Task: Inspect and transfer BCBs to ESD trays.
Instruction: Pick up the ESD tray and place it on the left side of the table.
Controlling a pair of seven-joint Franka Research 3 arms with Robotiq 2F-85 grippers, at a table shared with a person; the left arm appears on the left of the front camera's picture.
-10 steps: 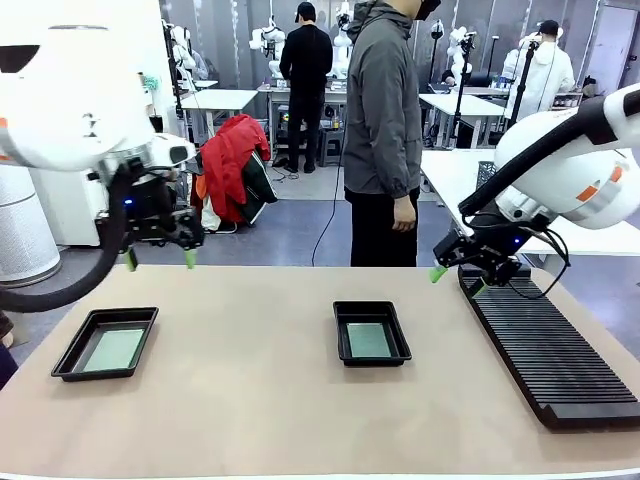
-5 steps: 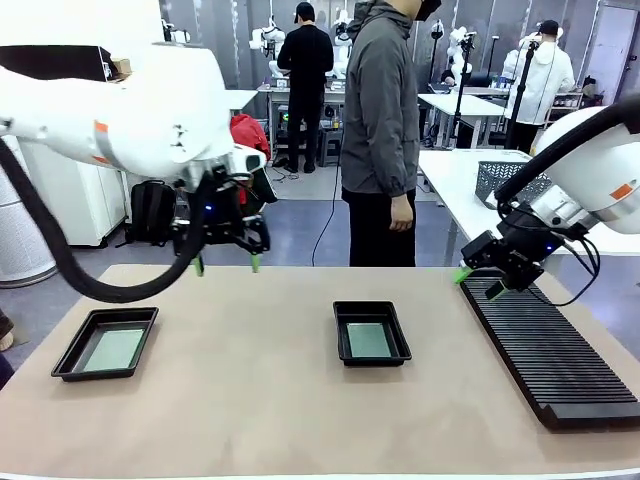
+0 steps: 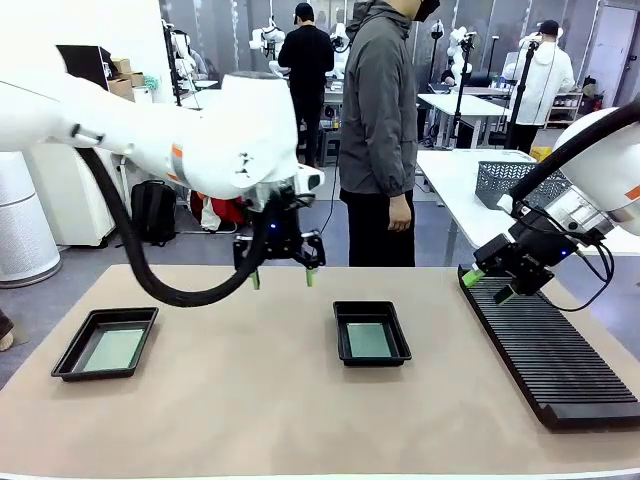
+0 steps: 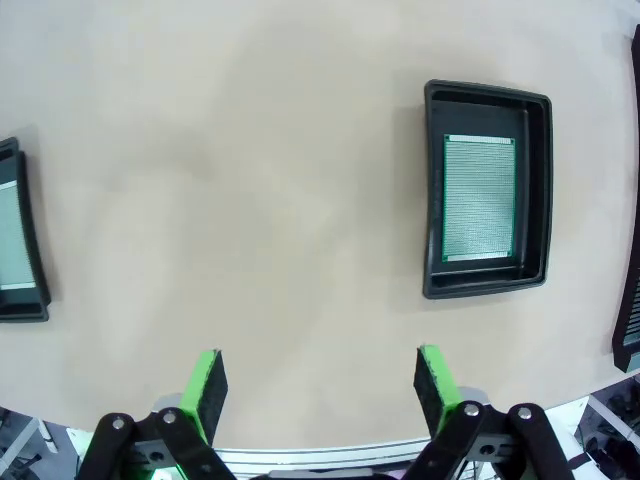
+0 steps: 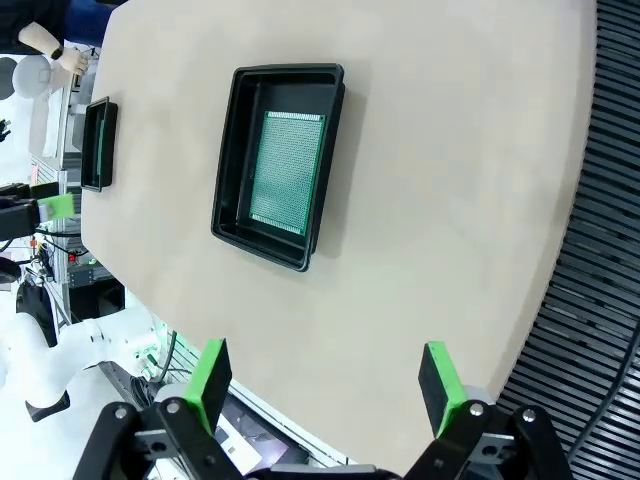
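Green BCBs (image 3: 369, 341), black ESD trays (image 3: 343, 347)

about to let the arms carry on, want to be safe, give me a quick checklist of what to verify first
1. Left gripper jaws open, nothing held: ok.
2. Right gripper jaws open, nothing held: ok.
3. Middle tray holds a green board lying flat: ok.
4. Left tray holds a board lying flat: ok.
5. Person's hand back from the table: ok.
6. Boards free of defects: cannot tell.
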